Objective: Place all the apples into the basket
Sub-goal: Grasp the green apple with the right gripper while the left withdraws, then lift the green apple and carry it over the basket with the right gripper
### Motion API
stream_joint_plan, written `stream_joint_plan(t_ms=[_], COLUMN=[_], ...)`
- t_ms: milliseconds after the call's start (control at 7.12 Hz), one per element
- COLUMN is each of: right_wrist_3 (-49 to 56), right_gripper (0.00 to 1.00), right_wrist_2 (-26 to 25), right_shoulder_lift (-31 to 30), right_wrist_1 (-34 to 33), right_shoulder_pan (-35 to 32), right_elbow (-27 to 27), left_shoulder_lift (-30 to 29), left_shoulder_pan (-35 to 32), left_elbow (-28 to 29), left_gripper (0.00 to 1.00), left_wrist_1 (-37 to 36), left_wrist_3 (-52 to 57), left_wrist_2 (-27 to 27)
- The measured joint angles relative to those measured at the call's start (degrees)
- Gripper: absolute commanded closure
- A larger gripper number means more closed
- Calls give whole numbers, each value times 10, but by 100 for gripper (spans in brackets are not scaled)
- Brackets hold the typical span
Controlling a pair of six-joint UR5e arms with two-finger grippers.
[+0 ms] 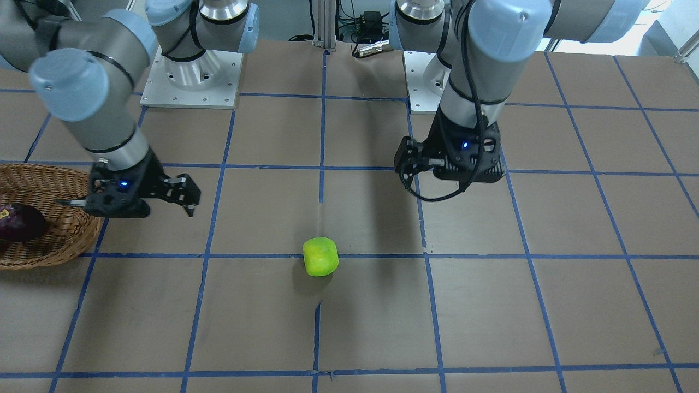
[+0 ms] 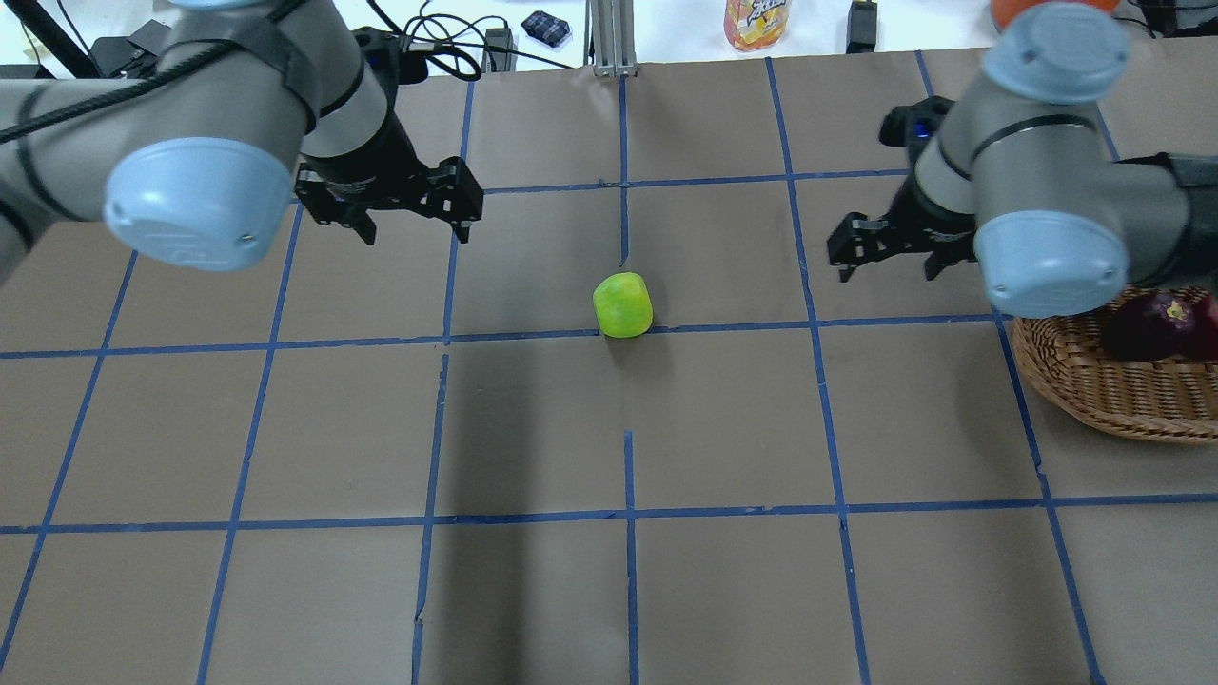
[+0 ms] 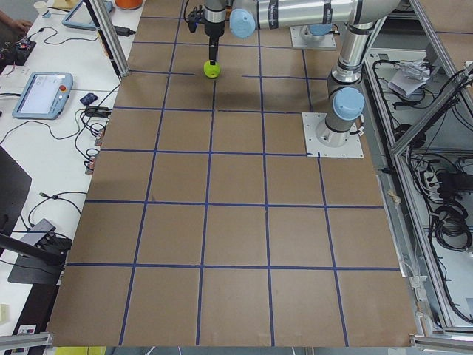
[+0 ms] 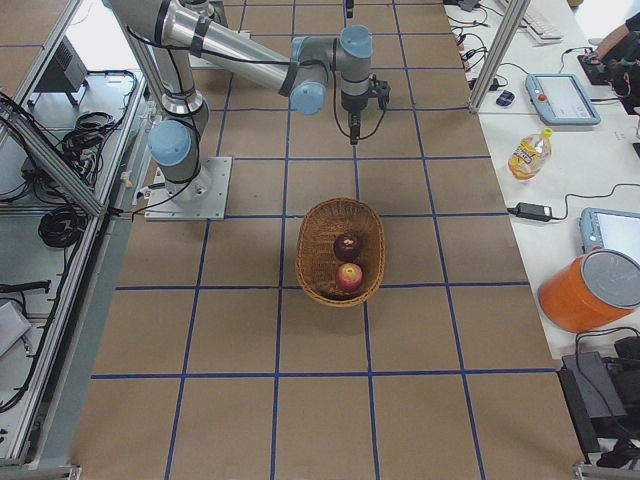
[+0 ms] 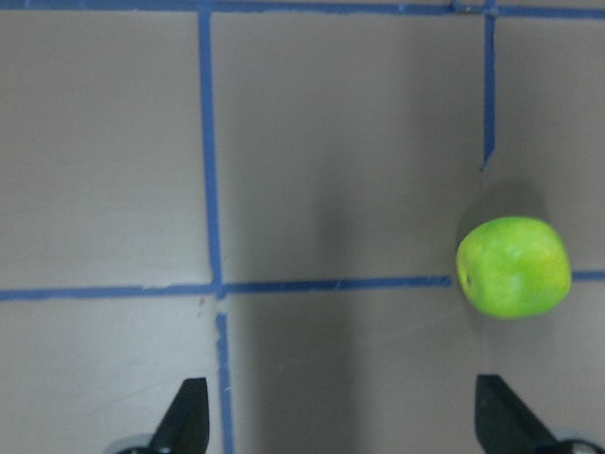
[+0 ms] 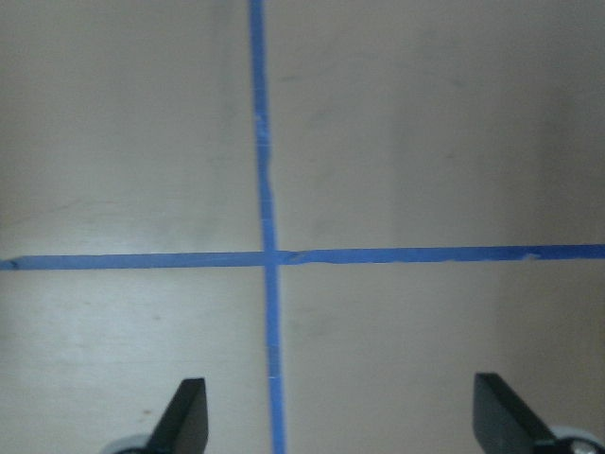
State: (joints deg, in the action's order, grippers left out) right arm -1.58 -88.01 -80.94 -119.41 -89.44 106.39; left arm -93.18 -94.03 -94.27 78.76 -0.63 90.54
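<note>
Nothing legible anywhere — the bottle [image 2: 756,24] carries a printed label, but its lettering is too blurred and cropped to read.

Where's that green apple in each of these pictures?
Front-facing: green apple just below centre.
Overhead: green apple at centre, slightly high.
Left side: green apple near the top, left of middle.
Right side: not visible.
Left wrist: green apple at the right.
Right wrist: not in it.
Shared landmark: the blue tape line passing under it.
</note>
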Motion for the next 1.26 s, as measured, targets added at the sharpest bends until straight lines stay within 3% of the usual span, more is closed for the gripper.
stream_joint_plan(t_ms=[421, 982, 1263], right_wrist_3=[-185, -225, -214], right_gripper=[0, 0, 0], right_wrist_2=[-3, 0, 0], right_shoulder_lift=[152, 211, 240], right_wrist_1=[-3, -15, -35], right_shoulder_pan=[-170, -207, -210], right_elbow=[-154, -171, -171], left_shoulder_lift=[70, 29, 27], left_shoulder_pan=[59, 58, 55], left_elbow=[13, 82, 83], left_gripper=[0, 0, 0], left_wrist_1=[97, 119, 121], left_wrist_3=[53, 56, 59], left_wrist_2=[6, -13, -15])
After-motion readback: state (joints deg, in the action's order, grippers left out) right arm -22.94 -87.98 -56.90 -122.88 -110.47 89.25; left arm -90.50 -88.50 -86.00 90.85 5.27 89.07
